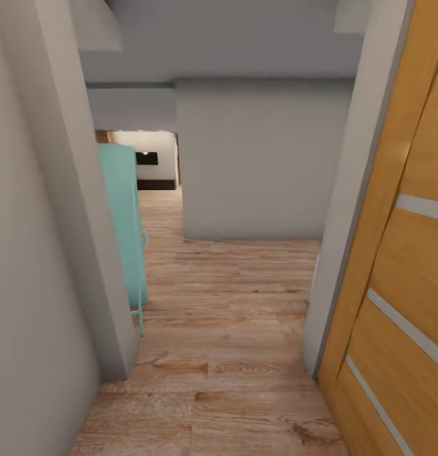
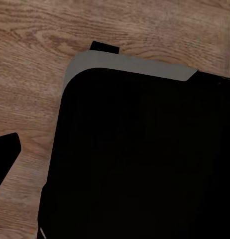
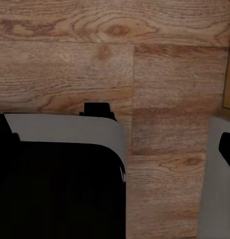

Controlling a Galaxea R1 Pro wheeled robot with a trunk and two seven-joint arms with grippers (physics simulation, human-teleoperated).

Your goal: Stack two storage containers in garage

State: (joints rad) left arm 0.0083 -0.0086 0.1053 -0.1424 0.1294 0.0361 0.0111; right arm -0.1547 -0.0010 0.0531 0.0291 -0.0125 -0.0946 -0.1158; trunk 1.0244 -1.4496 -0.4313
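The two storage containers are out of view, and so is the garage. I am in a narrow passage with a light wood plank floor (image 1: 231, 329). In the left wrist view one dark fingertip (image 2: 5, 157) juts in at the frame's edge over the planks, beside the robot's black and grey base (image 2: 145, 164). The right wrist view has a dark fingertip (image 3: 228, 149) at its edge and the same base (image 3: 60, 179). Nothing is seen held by either one.
A grey wall (image 1: 48, 266) stands close on the left and an orange wooden door (image 1: 402, 266) close on the right. A flat teal board on wire legs stands behind the left wall. A grey wall (image 1: 263, 158) blocks straight ahead; the corridor runs on at its left to a lit room (image 1: 149, 158).
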